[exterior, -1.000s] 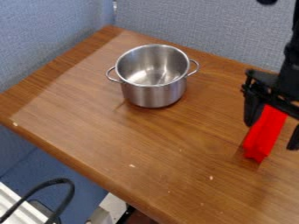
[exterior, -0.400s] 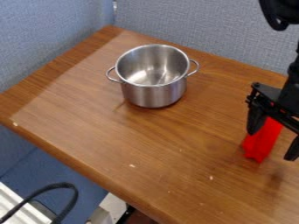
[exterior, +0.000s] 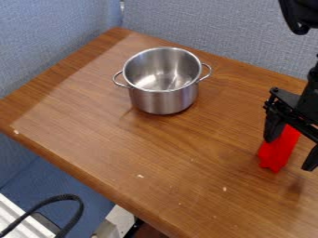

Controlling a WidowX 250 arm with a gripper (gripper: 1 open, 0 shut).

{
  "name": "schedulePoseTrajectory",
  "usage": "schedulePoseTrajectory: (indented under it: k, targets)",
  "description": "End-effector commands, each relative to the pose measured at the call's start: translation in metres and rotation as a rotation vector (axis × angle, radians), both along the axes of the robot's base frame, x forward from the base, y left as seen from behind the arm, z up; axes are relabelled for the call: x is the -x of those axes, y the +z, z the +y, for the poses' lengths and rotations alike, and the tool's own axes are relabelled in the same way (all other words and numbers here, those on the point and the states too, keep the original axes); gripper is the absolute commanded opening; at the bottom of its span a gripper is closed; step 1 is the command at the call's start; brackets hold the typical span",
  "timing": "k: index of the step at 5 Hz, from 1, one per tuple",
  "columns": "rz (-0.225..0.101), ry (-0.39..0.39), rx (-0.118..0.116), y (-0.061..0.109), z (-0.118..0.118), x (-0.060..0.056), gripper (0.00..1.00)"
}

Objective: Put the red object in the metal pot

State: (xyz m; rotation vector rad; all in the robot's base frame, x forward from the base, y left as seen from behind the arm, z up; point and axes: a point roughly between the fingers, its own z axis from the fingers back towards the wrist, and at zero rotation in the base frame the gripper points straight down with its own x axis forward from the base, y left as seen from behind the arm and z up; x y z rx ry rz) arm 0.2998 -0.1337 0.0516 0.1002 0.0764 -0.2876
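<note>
1. We've got a wooden desk (exterior: 125, 130) shot from above at an angle, with a blue wall behind it.
2. The metal pot (exterior: 163, 80) sits upright toward the back of the desk, left of centre. Looks empty to us, just shiny bottom, with little loop handles on either side of the rim.
3. The red object (exterior: 278, 151) is over at the right edge of the desk, well apart from the pot. It's resting on the wood, and its upper end is tucked in between the black fingers.
4. The claw (exterior: 293, 125) comes straight down over that red block, one black finger on each side of its top part. The fingers are spread wide, released, not clamping anything as far as we can see. Whether they actually touch the block, we can't tell from this angle.
5. A black cable (exterior: 44, 209) loops around below the desk's near edge, bottom left.
</note>
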Motion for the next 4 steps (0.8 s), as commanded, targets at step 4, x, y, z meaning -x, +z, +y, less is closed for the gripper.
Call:
schedulePoseTrajectory:
  k: [4]
  targets:
    - [-0.037, -0.022, 0.007, 0.0113, 0.0028, -0.0212, 1.00]
